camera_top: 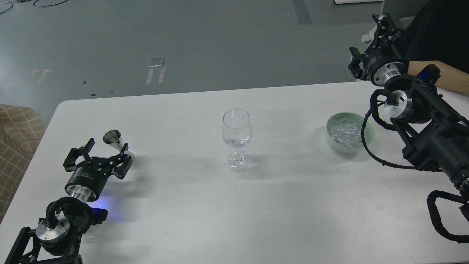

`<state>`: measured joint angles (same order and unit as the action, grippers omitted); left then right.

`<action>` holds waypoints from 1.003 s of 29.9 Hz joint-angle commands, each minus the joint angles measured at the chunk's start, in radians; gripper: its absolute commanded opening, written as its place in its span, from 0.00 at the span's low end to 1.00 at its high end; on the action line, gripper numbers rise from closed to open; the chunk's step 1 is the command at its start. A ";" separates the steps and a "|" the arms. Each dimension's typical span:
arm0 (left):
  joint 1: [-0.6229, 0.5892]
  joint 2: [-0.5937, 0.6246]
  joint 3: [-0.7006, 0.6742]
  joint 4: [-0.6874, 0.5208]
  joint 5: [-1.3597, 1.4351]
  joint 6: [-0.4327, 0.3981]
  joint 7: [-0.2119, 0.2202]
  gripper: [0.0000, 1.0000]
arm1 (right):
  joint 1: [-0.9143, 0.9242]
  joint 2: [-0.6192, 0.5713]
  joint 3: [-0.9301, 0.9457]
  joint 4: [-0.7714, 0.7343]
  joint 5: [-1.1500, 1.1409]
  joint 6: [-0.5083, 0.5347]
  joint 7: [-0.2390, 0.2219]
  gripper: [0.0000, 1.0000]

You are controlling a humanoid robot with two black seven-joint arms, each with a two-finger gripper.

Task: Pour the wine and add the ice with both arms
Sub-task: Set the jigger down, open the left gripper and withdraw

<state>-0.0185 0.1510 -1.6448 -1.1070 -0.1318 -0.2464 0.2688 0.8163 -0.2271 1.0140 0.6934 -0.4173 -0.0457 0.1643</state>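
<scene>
On a white table (176,205), the left gripper (106,152) stands open beside a metal cone cup (114,139). A wine glass (237,137) stands at centre, apparently holding ice. Far right, ice (344,132) fills a green bowl (334,141); the right gripper (370,44) spreads open, raised beyond it.

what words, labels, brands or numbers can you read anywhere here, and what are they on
None can be read.
Left gripper: faint pale print on its black body, too small and blurred to read.
Wine glass, green bowl, metal jigger and table: no text or marks visible.
</scene>
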 commanded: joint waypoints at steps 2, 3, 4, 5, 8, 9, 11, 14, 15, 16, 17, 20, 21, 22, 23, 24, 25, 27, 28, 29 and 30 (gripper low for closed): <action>0.055 0.004 -0.006 -0.068 0.000 0.001 0.012 0.98 | 0.000 0.000 0.000 0.000 0.000 0.000 0.000 1.00; 0.063 0.005 -0.006 -0.077 0.000 0.002 0.012 0.98 | 0.000 0.000 0.000 0.000 0.000 0.000 0.000 1.00; 0.074 0.009 -0.006 -0.088 0.000 0.002 0.015 0.98 | 0.000 0.000 0.000 0.000 0.000 0.000 0.000 1.00; 0.090 0.013 -0.009 -0.108 -0.002 0.002 0.021 0.98 | 0.000 -0.001 0.001 0.000 0.000 0.000 0.000 1.00; 0.144 0.031 -0.018 -0.155 -0.002 -0.010 0.036 0.98 | 0.000 -0.003 0.001 0.000 0.000 0.000 0.000 1.00; 0.153 0.041 -0.023 -0.160 0.000 -0.013 0.040 0.98 | -0.002 -0.003 0.003 0.001 0.000 0.001 0.000 1.00; 0.173 0.065 -0.041 -0.163 0.000 -0.049 0.041 0.98 | -0.002 -0.005 0.003 0.001 0.000 0.001 0.000 1.00; 0.183 0.119 -0.075 -0.159 0.000 -0.117 0.043 0.98 | -0.002 -0.006 0.005 0.001 0.000 0.001 0.000 1.00; 0.189 0.160 -0.079 -0.157 0.001 -0.140 0.040 0.98 | -0.002 -0.006 0.005 0.001 0.000 0.001 0.000 1.00; 0.192 0.185 -0.079 -0.154 0.001 -0.148 0.040 0.98 | -0.002 -0.006 0.005 0.001 0.000 0.001 0.000 1.00; 0.192 0.211 -0.079 -0.152 0.004 -0.155 0.038 0.98 | -0.002 -0.008 0.005 0.001 0.000 0.001 0.000 1.00; 0.189 0.350 -0.081 -0.149 0.081 -0.188 0.035 0.98 | 0.000 -0.009 -0.002 0.005 -0.001 0.004 -0.002 1.00; 0.180 0.396 -0.088 -0.148 0.130 -0.207 0.030 0.98 | 0.001 -0.011 -0.006 0.005 -0.006 0.006 -0.002 1.00; 0.169 0.433 -0.105 -0.143 0.174 -0.224 0.030 0.98 | 0.003 -0.014 -0.012 0.006 -0.015 0.007 -0.002 1.00; 0.169 0.433 -0.105 -0.143 0.175 -0.225 0.030 0.98 | 0.003 -0.014 -0.012 0.006 -0.015 0.007 -0.002 1.00; 0.151 0.473 -0.116 -0.137 0.217 -0.242 0.032 0.98 | 0.003 -0.024 -0.034 0.008 -0.020 0.009 -0.002 1.00; 0.126 0.511 -0.118 -0.128 0.263 -0.242 0.032 0.98 | 0.006 -0.047 -0.070 0.014 -0.026 0.010 0.000 1.00; 0.062 0.557 -0.118 -0.105 0.322 -0.242 0.032 0.98 | 0.014 -0.086 -0.142 0.040 -0.052 0.010 0.001 1.00; 0.016 0.573 -0.116 -0.091 0.352 -0.242 0.032 0.98 | 0.017 -0.110 -0.185 0.060 -0.078 0.010 0.003 1.00; 0.015 0.573 -0.116 -0.091 0.353 -0.242 0.032 0.98 | 0.017 -0.110 -0.186 0.060 -0.078 0.010 0.003 1.00; -0.036 0.588 -0.113 -0.077 0.377 -0.242 0.035 0.98 | 0.017 -0.139 -0.219 0.086 -0.110 0.010 0.003 1.00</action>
<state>0.0341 0.7010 -1.7616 -1.2110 0.1855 -0.4880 0.2999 0.8301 -0.3163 0.8677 0.7383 -0.4769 -0.0353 0.1649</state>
